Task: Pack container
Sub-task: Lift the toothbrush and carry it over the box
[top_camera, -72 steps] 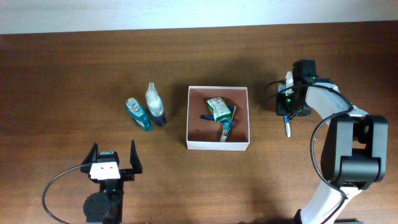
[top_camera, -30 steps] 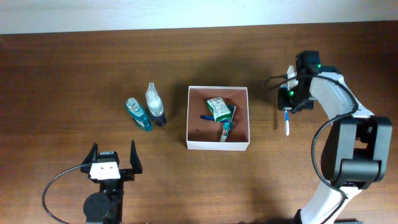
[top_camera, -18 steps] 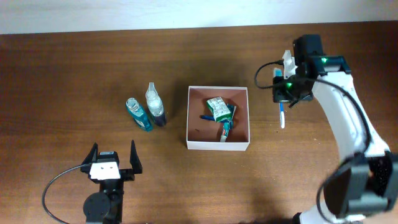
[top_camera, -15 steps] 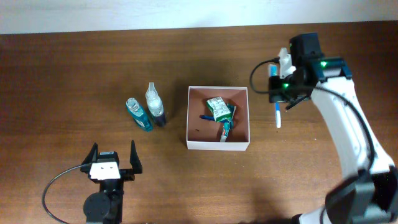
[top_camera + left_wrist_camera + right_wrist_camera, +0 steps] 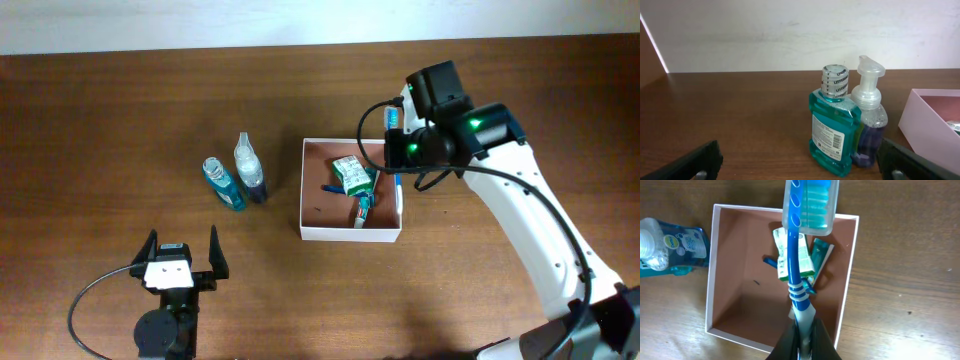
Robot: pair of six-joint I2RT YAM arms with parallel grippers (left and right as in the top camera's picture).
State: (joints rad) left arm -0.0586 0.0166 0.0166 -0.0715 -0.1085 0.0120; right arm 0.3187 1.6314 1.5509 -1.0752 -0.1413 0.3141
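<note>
The container [image 5: 350, 235] is a shallow square box with white walls and a reddish-brown inside [image 5: 750, 305], standing mid-table. My right gripper [image 5: 405, 150] hovers over its right wall, shut on a blue-and-white toothbrush [image 5: 397, 185]. In the right wrist view the jaws [image 5: 802, 330] pinch the handle end, and the brush [image 5: 792, 255] reaches out over the box with its bristled head farthest away. My left gripper [image 5: 182, 240] rests open near the front left edge, nothing between its fingers [image 5: 705, 160].
A green packet [image 5: 350, 175] and a small tube [image 5: 362, 208] lie inside the box. A teal mouthwash bottle [image 5: 224, 185] and a clear pump bottle of purple liquid [image 5: 250, 172] stand together left of it, directly ahead of the left gripper [image 5: 799, 167].
My right arm has lifted the toothbrush from the table at the right and carried it left, over the box's right side. The left arm has not moved.
</note>
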